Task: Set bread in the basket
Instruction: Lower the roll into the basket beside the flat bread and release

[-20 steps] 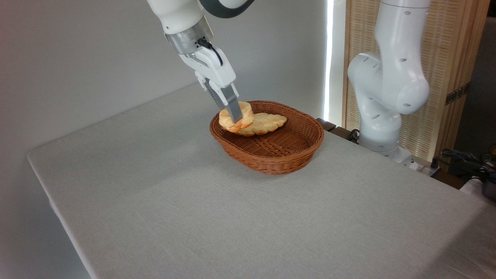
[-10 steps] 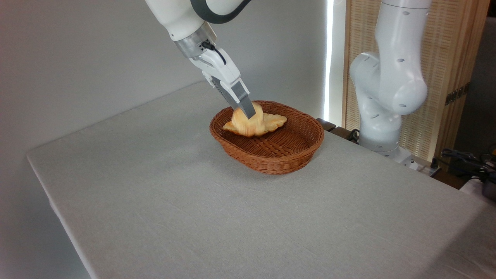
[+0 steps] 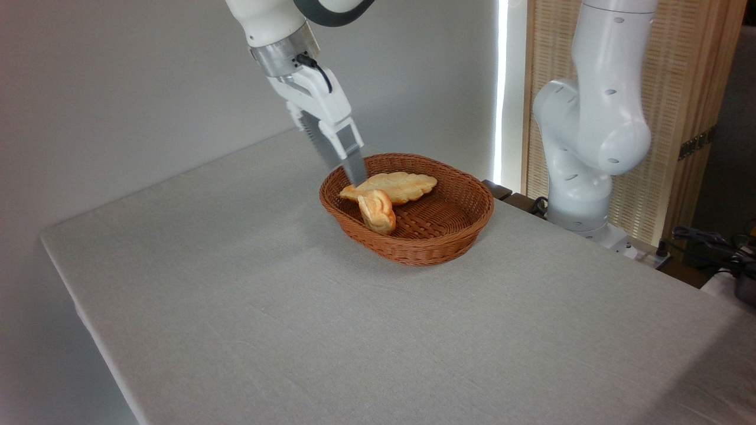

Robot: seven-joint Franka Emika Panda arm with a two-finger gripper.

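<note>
Grey woven cloth covers the counter (image 3: 331, 319), bare across its near half; past the middle stands the basket (image 3: 407, 206), an oval of reddish-brown wicker, shallow, resting flat on the cloth; inside it, against the left wall, lies the bread (image 3: 377, 212), a small golden-orange bun tipped on its edge, its lumpy top turned toward the camera; just behind the bun and touching or nearly touching it lies the loaf (image 3: 396, 186), paler, braided, long, set along the far-left inner side of the basket; above the basket's left rim hangs the pincer (image 3: 356, 173), slanting down from upper left, grey fingers (image 3: 352, 165) clear of the bun and holding nothing; only the near finger shows plainly, so the width of the gap cannot be told; the pincer's tip stands in front of the loaf's left end, contact not determinable; farther right, beyond the counter edge, rises the white arm base (image 3: 587, 130); behind it a pale wooden slatted screen (image 3: 691, 77); a plain grey wall (image 3: 118, 88) closes the left.
</note>
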